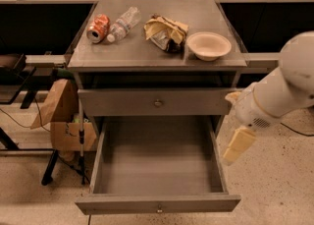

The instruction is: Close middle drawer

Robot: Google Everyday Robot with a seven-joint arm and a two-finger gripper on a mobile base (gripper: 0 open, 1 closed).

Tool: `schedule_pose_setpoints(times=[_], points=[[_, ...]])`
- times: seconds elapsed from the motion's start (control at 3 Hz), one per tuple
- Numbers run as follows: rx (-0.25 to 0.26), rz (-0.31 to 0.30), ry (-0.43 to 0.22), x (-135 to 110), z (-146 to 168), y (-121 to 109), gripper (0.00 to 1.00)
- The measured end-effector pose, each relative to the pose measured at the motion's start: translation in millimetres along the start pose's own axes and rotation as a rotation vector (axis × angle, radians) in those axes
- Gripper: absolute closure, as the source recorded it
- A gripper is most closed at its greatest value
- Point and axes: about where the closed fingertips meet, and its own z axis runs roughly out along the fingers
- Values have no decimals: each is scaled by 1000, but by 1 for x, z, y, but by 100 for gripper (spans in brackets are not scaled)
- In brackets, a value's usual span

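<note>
While the middle drawer point(157, 162) sits fully out, claw point(239, 143) hangs at its 3 o'clock, fully open; a sideways bump likely racks it, not closes it.

Middle drawer point(157, 155) pulled far out toward the near side, grey floor showing, low front panel point(158, 203) with small knob point(158, 208) nearest. Upper drawer point(157, 102) above it is closed. Gripper point(238, 145) hangs pointing down just right of the drawer's right wall, on a white arm point(279, 91) coming in from the right. On the cabinet top point(147, 54), left to right: soda can point(98, 27), water bottle point(122, 23), crumpled snack bag point(166, 32), bowl point(209, 45). Cardboard box point(66, 133) on the floor to the left.
</note>
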Motion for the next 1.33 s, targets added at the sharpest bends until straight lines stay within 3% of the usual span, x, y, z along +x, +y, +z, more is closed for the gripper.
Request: schedule_pose_setpoints(times=[0.33, 0.67, 1.0, 1.33], points=[[-52, 74, -58, 21, 93, 10, 0], [-57, 142, -116, 37, 148, 25, 19], [-60, 210, -138, 53, 176, 50, 42], [-83, 271, -110, 73, 198, 75, 65]])
